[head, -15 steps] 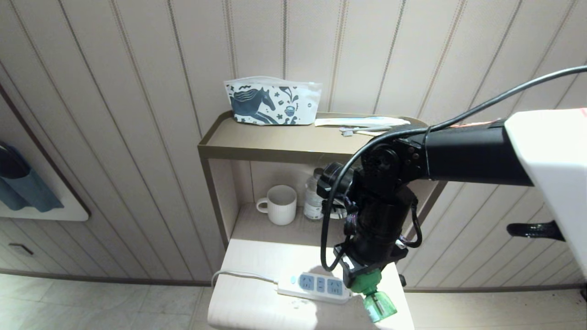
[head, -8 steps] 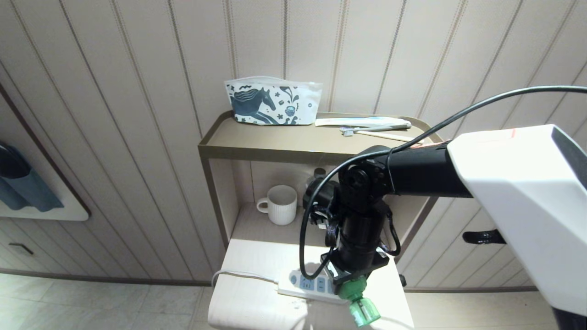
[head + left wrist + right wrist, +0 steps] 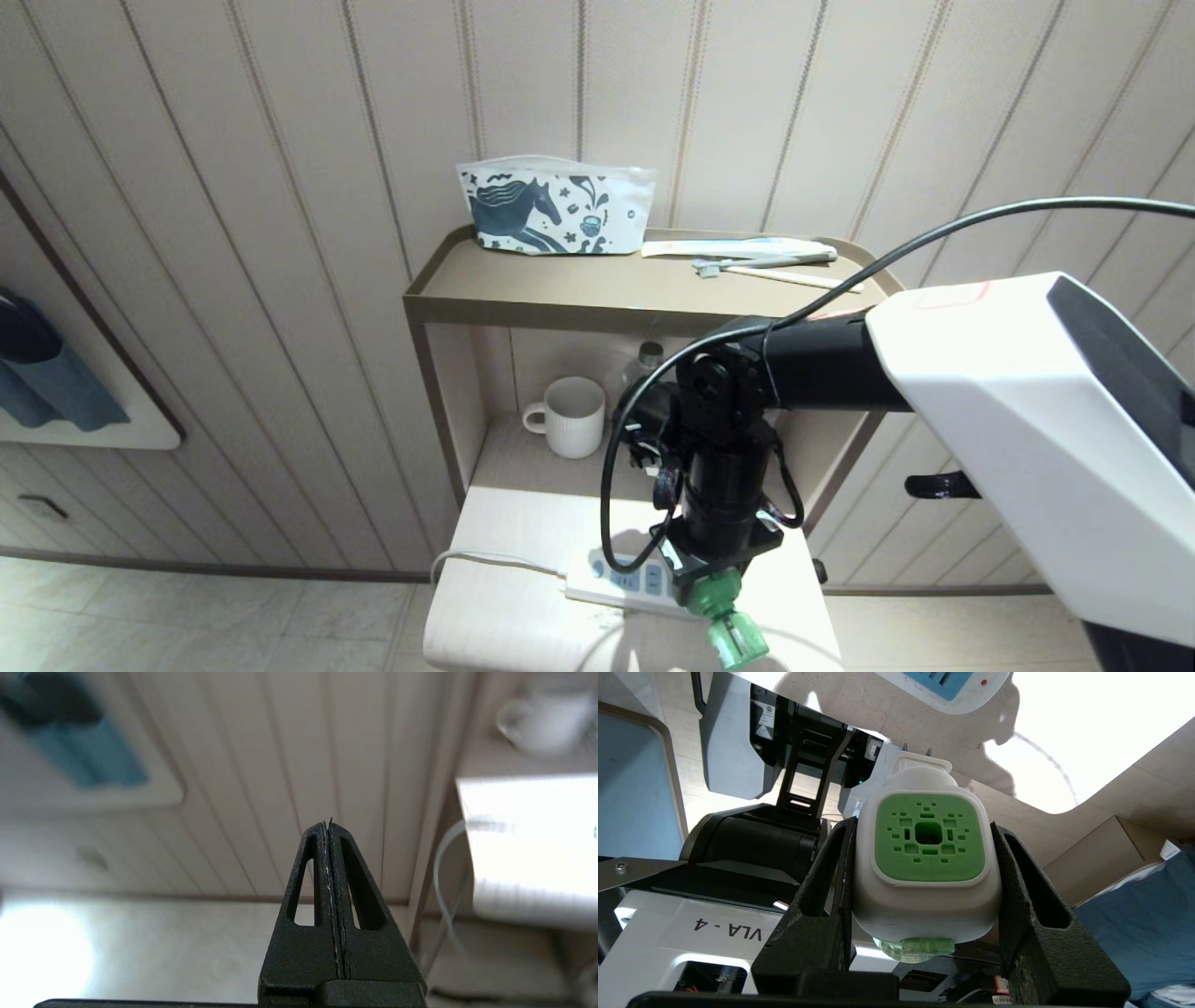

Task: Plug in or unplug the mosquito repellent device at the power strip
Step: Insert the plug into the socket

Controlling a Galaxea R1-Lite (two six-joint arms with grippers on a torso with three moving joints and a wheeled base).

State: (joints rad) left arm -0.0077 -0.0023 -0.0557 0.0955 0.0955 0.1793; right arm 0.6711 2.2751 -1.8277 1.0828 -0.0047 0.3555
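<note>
Scanning L to R from the head cam: far L on the wall I see a white holder with blue cloth in it. My left gripper is off that side, seen only on its own wrist cam, fingers pressed flat together, nothing between them, aimed at the paneled wall.

Next, the shelf unit. On top sits a white pouch w/ a dark blue horse print; contents can't be seen. R of it lie a toothpaste tube and a toothbrush; print on the tube is too small to read. In the open compartment below: a white ribbed mug, inside not visible, and a clear bottle mostly hidden behind my arm.

On the lower white table lies the power strip, blue sockets up, cord trailing off the L end.

Right gripper points down over the strip's R end, clamped on the mosquito repellent device. Wrist cam shows both fingers hard against the white body, green vented top facing the cam, prongs out front, clear of the sockets. Green bottle hangs below w/ liquid inside.

Only readable text: "VLA - 4" on a label on my base.
</note>
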